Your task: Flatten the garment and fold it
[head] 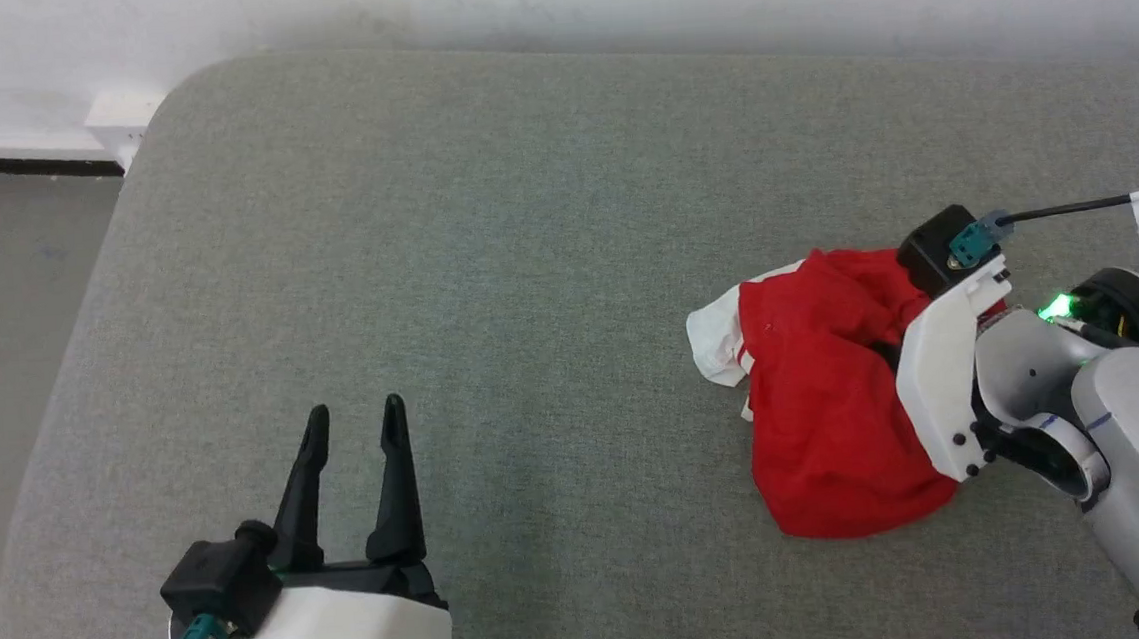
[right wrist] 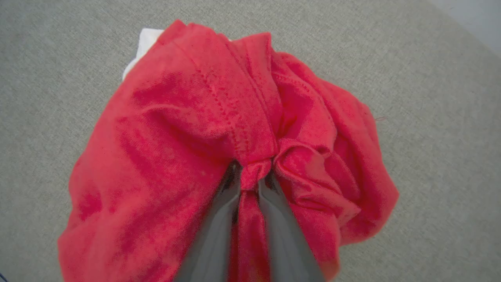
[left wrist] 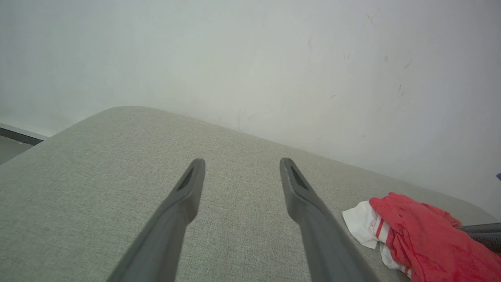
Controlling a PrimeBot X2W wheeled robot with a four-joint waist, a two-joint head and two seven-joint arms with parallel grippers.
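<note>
Red jersey [head: 827, 422] sat bunched in a crumpled heap on the grey padded surface [head: 486, 265], white striped sleeve [head: 717, 344] poking out left.

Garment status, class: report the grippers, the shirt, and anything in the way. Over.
Left gripper open, over the cushion. Right gripper pinching a red fold. Garment bunched in a heap, not flattened. Nothing seen in the way.

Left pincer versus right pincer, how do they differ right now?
The left pincer stands open and empty; the right pincer is closed on a fold of the garment. The left is over bare grey cushion; the right reaches into crumpled red cloth. Both have two long dark fingers.
</note>
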